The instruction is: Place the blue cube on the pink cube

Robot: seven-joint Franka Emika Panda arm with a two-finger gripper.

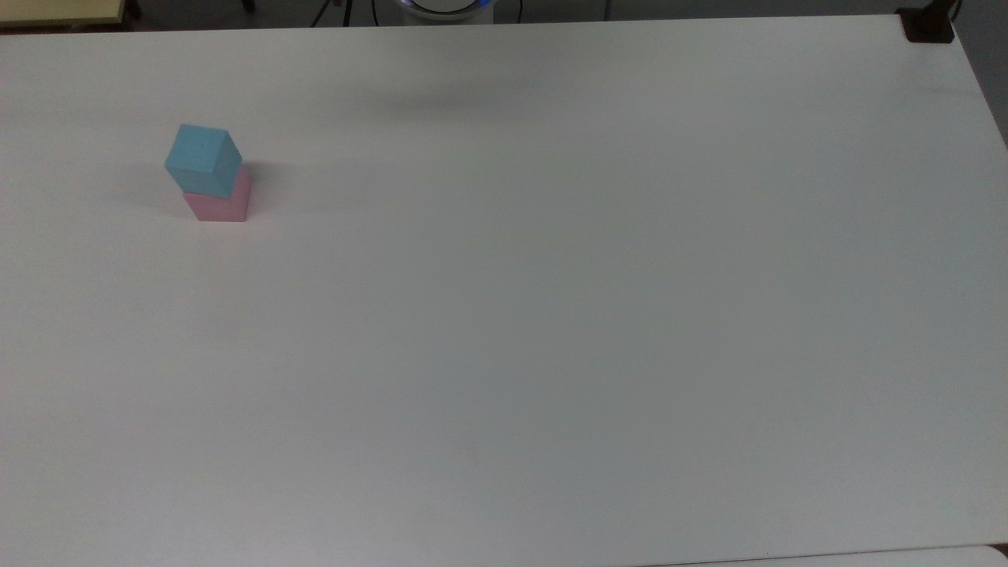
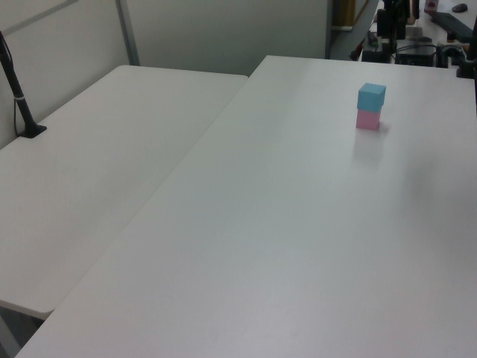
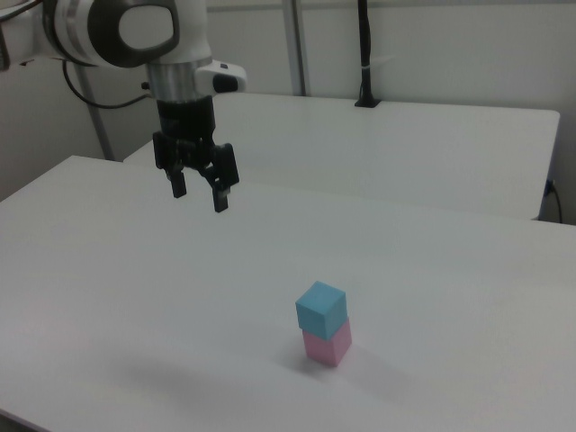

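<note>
From where the right view looks, the hand (image 3: 199, 193) hangs high over the desk (image 3: 108, 270), its two fingers spread wide and holding nothing. Moving rightward and down from it, well apart, stands the little stack: the blue cube (image 3: 320, 309) sits on top of the pink cube (image 3: 328, 344), touching it, turned a bit out of line so its corners overhang slightly. So the stack lies below the hand and off to the right view's right, nearer the camera. In the top view the blue cube (image 1: 202, 160) and pink cube (image 1: 220, 201) stand near the top view's left edge of the desk (image 1: 551, 315). To my eye the stacking is done, and the hand only needs to keep clear of the stack.
</note>
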